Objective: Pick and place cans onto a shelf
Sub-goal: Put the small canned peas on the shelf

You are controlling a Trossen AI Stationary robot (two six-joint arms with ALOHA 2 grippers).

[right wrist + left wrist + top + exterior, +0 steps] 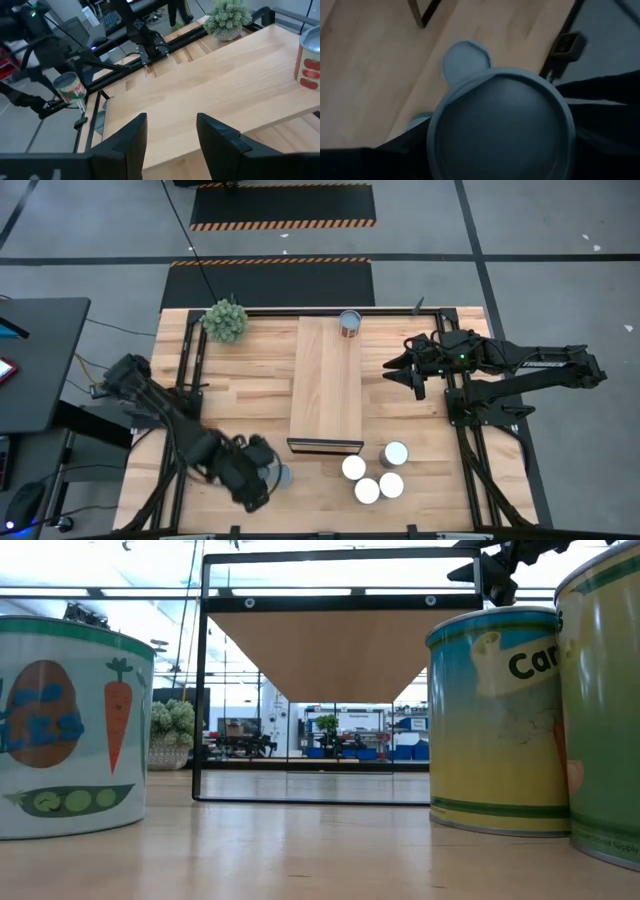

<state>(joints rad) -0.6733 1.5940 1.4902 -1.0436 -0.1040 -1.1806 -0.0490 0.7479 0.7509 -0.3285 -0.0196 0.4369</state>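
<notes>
While I watch from above, my left gripper (262,477) is raised at the table's (250,380) near-left corner, closed around a can (501,125) that its wrist camera looks straight down on: a pale blue-grey round lid with a raised rim, filling most of that picture. In the right wrist view that same can (71,86) hangs clear of the tabletop in the far arm's grip, wearing a label with a green band and red tomatoes. Another blue-grey lid (466,59) shows just past the held one in the left wrist view.

My right gripper (408,367) waits above the table to the right of the shelf (326,385), its two dark fingers (131,142) held apart with nothing between them.

One can (349,322) stands upright on the far end of the shelf, a long light-wood plank with a dark front edge; its side shows a white label with red tomatoes (308,62). Four more cans cluster on the table just off the shelf's near-right corner: one (395,453) has a greyer top, and three have bright white tops (354,467), (391,484), (367,490), packed close together.

From table height I see a can with a carrot, peas and a potato on a white label under a green band (70,725) at the left, and a yellow-and-teal can (492,720) at the right beside another at the picture's edge. A green spiky plant (225,319) sits at the table's far-left corner.
</notes>
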